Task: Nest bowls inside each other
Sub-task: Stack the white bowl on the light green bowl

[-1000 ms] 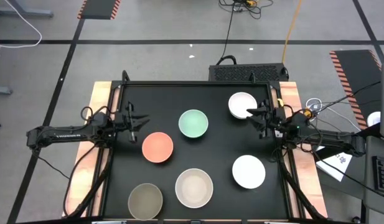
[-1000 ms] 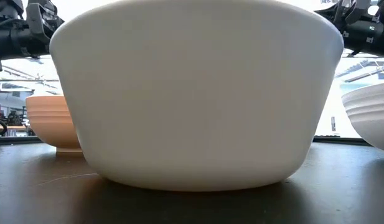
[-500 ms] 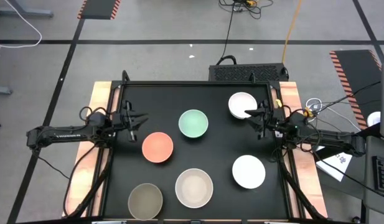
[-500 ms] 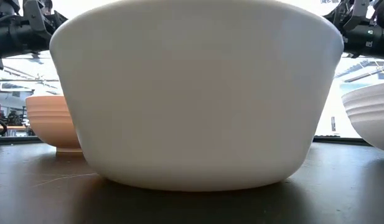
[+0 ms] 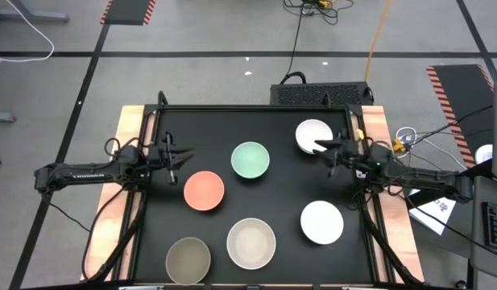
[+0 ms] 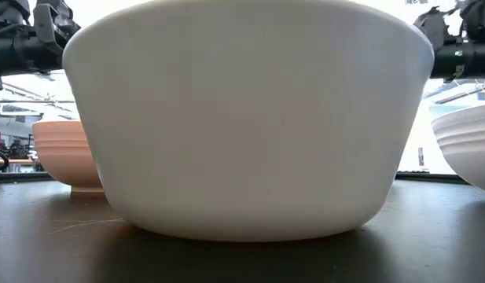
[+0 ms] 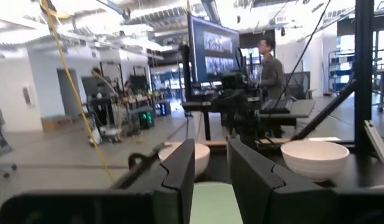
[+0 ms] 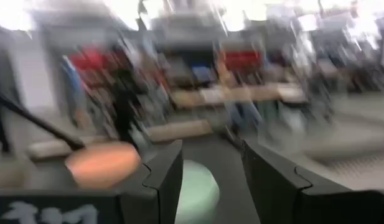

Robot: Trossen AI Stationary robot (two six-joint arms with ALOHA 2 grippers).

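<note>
1. You are seeing six bowls sitting apart on the black bench [image 5: 163, 129], none nested: olive-grey bowl [image 5: 188, 258] at 7 o'clock, cream bowl [image 5: 250, 242] at 6, white bowl [image 5: 322, 222] at 4.
2. Salmon bowl [image 5: 204, 191] is lying at 9, mint bowl [image 5: 250, 159] near centre, second white bowl [image 5: 312, 133] at 1.
3. Left hand [image 5: 177, 156] is hovering spread and empty near the salmon bowl; right hand [image 5: 329, 155] is hovering spread, empty, just beside the far white bowl.
4. These are looking stiff, smooth, likely slippery and chippable: pinch one rim wall.
</note>
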